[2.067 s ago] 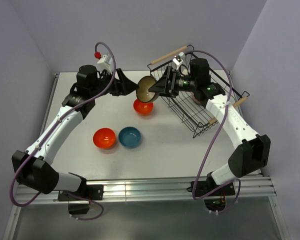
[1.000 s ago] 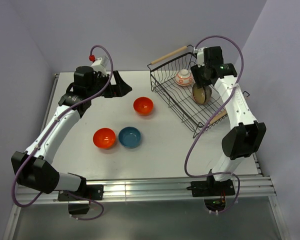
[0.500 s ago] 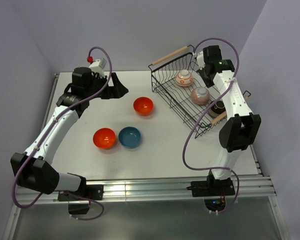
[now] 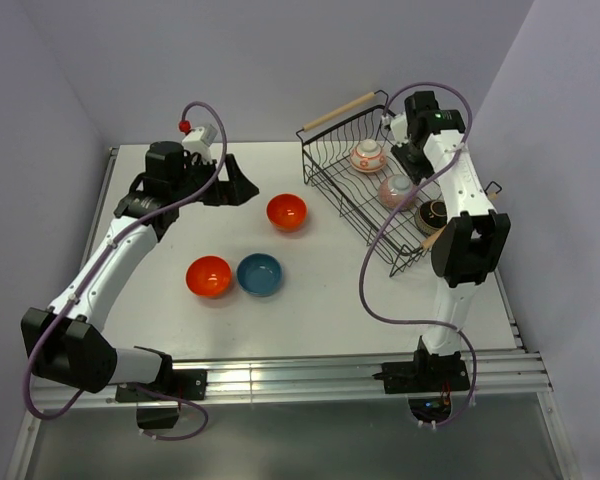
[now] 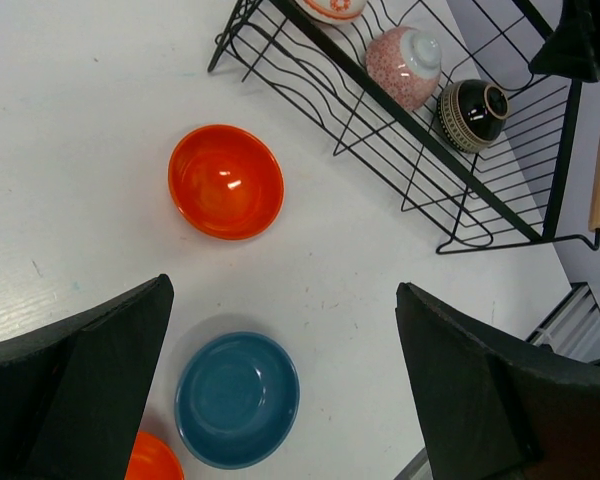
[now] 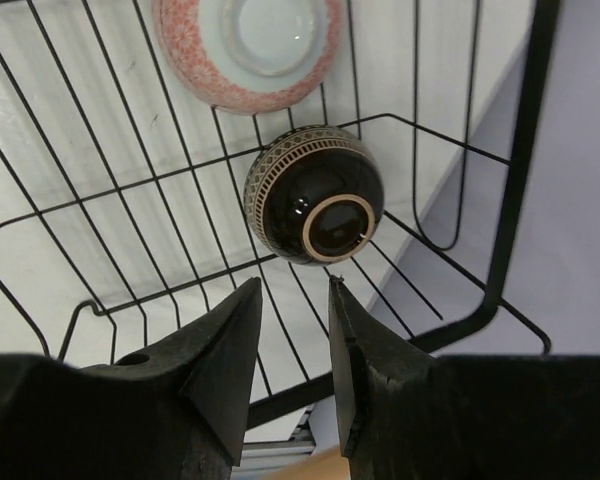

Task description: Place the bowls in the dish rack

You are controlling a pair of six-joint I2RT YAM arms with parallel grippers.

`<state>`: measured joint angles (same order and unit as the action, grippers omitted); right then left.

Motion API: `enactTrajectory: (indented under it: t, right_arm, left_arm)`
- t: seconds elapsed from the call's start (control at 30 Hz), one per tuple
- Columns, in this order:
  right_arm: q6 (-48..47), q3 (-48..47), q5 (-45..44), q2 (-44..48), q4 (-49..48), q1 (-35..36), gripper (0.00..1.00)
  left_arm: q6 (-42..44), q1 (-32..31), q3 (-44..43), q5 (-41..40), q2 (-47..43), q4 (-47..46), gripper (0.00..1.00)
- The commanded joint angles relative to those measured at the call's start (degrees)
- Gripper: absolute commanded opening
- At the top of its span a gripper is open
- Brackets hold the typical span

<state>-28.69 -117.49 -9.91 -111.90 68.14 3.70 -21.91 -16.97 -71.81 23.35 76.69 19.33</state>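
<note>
Two plain orange bowls (image 4: 287,211) (image 4: 209,276) and a blue bowl (image 4: 259,274) sit upright on the white table. The black wire dish rack (image 4: 330,190) holds three upside-down bowls: an orange-and-white patterned one (image 4: 368,156), a speckled pinkish one (image 4: 398,190) and a dark brown one (image 4: 435,214). My right gripper (image 6: 293,285) hovers inside the rack just short of the dark brown bowl (image 6: 315,195), jaws close together, holding nothing. My left gripper (image 5: 282,290) hangs wide open above the table, between the orange bowl (image 5: 226,181) and the blue bowl (image 5: 237,399).
The rack stands at the back right, with wooden rod handles (image 4: 337,109) at its ends. The grey wall rises close behind it. The right arm's purple cable (image 4: 380,240) loops over the rack's front side.
The right gripper carried the dark brown bowl to the rack, left it upside down at the right end, drew back and closed its jaws. The left arm shifted only slightly.
</note>
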Motion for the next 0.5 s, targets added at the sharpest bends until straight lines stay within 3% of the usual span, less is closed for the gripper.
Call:
enactTrajectory:
  t: [0.0, 0.17, 0.37, 0.43, 0.47]
  right_arm:
    - [-1.1, -4.8, 1.8, -1.2, 3.4, -1.2, 0.41]
    - [2.0, -8.4, 15.4, 1.6, 3.5, -1.8, 0.41]
    - [8.9, -13.8, 27.6, 4.0, 3.1, -1.6, 0.67]
    - [10.9, -14.0, 30.6, 6.1, 2.4, -1.6, 0.80]
    - [11.2, -13.5, 33.0, 6.9, 2.2, -1.5, 0.92]
  left_arm:
    - [0.9, 0.1, 1.3, 2.4, -1.5, -2.9, 0.99]
    - [2.1, 0.1, 3.3, 4.8, -1.5, -3.8, 0.99]
    - [10.6, 0.2, -0.4, 3.8, 1.7, 4.4, 0.98]
    - [16.0, 0.2, -1.7, 2.3, 3.6, 9.3, 0.97]
    - [17.6, 0.3, -1.6, 1.2, 4.2, 10.4, 0.97]
